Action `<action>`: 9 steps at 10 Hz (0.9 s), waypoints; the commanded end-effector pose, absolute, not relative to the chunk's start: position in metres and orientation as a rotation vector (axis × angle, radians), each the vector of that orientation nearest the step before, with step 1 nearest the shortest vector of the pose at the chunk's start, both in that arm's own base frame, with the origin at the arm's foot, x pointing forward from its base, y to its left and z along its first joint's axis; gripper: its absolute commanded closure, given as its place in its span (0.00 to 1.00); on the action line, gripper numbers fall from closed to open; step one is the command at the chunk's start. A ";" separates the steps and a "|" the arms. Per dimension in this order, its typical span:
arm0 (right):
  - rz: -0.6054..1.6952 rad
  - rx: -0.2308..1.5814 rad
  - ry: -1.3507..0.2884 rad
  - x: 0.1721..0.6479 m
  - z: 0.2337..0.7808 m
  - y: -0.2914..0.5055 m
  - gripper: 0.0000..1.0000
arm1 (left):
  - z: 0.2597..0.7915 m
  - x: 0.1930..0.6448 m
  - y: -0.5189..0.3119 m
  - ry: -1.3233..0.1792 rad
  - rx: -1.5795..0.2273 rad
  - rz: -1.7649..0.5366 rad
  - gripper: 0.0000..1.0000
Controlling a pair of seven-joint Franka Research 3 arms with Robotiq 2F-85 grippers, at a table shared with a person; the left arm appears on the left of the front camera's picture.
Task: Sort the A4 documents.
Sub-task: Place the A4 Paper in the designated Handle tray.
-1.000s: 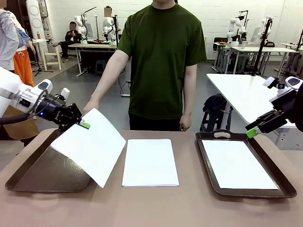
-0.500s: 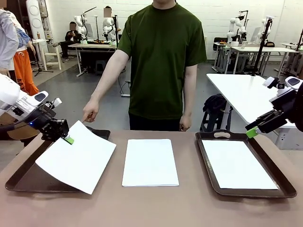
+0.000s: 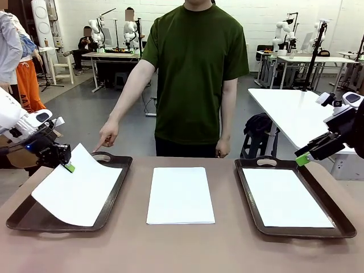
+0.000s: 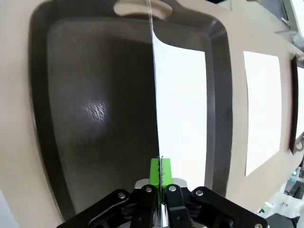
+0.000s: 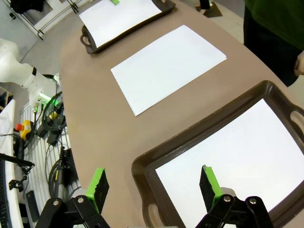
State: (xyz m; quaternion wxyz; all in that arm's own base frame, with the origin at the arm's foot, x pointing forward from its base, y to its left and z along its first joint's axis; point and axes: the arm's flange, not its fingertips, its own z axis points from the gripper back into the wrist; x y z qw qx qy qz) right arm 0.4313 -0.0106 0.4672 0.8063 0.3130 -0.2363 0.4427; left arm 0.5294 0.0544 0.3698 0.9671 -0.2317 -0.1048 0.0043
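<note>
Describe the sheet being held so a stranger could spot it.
Look at the dark tray at the table's left end. The A4 sheet over it is pinched by the left end effector; it alone is tilted, while the middle stack and right-tray sheet lie flat.

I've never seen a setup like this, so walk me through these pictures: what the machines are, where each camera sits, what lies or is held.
Two white robot arms face a person across a brown table. The front picture looks from between the arms; the other two come from wrist cameras. The left arm's fingers pinch one white paper sheet over the left dark brown tray, toward which the person's hand points. The right arm's fingers hang open above the right tray, which holds another sheet. A white paper stack lies between.
</note>
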 end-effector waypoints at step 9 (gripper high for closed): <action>0.958 0.666 -0.505 0.431 0.465 -0.010 0.00 | 0.355 0.541 0.047 -0.173 -0.385 0.032 0.61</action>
